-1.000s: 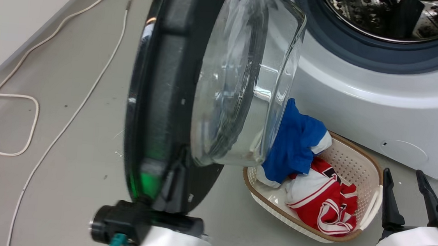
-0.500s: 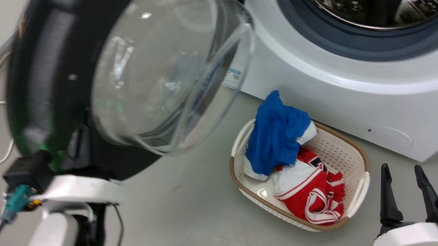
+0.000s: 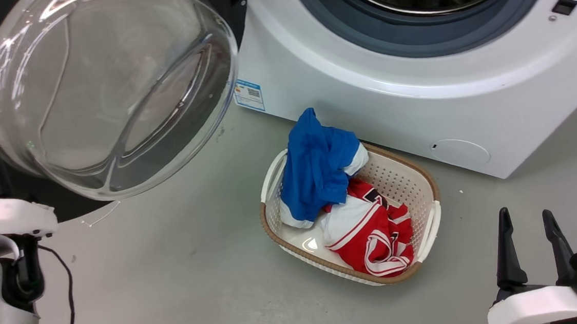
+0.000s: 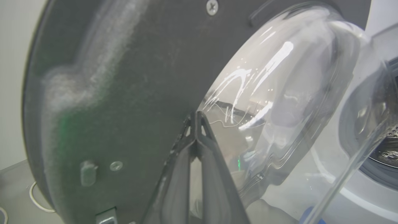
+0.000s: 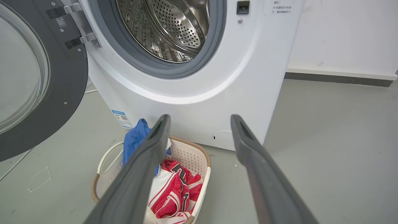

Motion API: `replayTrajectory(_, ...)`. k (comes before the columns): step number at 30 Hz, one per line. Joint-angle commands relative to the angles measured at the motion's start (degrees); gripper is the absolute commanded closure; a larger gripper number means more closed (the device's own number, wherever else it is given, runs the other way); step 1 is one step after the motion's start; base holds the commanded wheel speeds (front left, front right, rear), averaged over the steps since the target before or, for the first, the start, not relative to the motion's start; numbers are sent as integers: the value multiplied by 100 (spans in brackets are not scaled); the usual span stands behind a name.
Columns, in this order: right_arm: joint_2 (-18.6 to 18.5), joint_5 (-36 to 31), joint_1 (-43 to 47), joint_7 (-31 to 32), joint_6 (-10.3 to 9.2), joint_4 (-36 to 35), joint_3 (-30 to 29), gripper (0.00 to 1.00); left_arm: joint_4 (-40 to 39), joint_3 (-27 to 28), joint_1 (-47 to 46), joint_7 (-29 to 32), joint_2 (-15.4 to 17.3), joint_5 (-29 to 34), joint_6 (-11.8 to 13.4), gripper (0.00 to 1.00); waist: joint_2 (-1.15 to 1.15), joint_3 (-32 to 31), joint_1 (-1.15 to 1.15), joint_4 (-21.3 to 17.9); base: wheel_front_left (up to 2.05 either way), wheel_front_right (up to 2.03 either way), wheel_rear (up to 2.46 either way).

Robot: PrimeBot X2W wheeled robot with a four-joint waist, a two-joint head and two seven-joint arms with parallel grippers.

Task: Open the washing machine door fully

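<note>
The washing machine door point(image 3: 105, 75), glossy black with a clear bulging glass bowl, stands swung wide to the left of the machine, its inner side facing me. It hangs on hinges point(image 5: 77, 39) at the left of the opening. In the left wrist view my left gripper point(image 4: 196, 115) is shut, its joined fingertips lying against the door's black inner face point(image 4: 130, 77) beside the glass. Its white wrist point(image 3: 3, 217) shows below the door. My right gripper point(image 3: 531, 222) is open at the lower right, away from the door, with nothing between its fingers point(image 5: 149, 146).
The white washing machine point(image 3: 375, 102) shows its steel drum point(image 5: 168, 28) and grey rubber ring. A cream basket point(image 3: 430, 219) with blue and red clothes sits on the floor before it. A wall point(image 5: 342, 37) runs behind at the right. A white cable point(image 4: 37, 202) lies under the door.
The door has swung from nearly edge-on to wide open on the left, and my left arm went left with it. The head view also shifted. The right gripper moved a little.
</note>
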Motion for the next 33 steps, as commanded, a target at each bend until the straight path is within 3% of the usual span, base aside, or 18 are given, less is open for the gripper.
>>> replayTrajectory(1,32,43,-101,-49,-1,53,16,0,87,193,-82,-5,19,47,-32,100,0,-36,0,-77,0,0,0)
replayTrajectory(9,71,-34,-52,-127,-1,213,17,0,-4,502,219,-8,-193,282,-151,100,0,-262,0,-161,0,0,0)
replayTrajectory(17,122,-34,26,-185,-1,305,73,0,-923,419,1036,-8,-723,737,-179,100,0,-541,0,-367,0,0,0)
replayTrajectory(27,158,-14,147,-142,-1,346,156,0,-1738,-546,1762,56,-1117,1175,-146,100,0,-779,0,-735,0,0,0)
replayTrajectory(33,164,15,162,-135,-1,372,279,0,-1577,-1266,1627,131,-1171,1344,-290,100,0,-811,0,-1071,0,0,0)
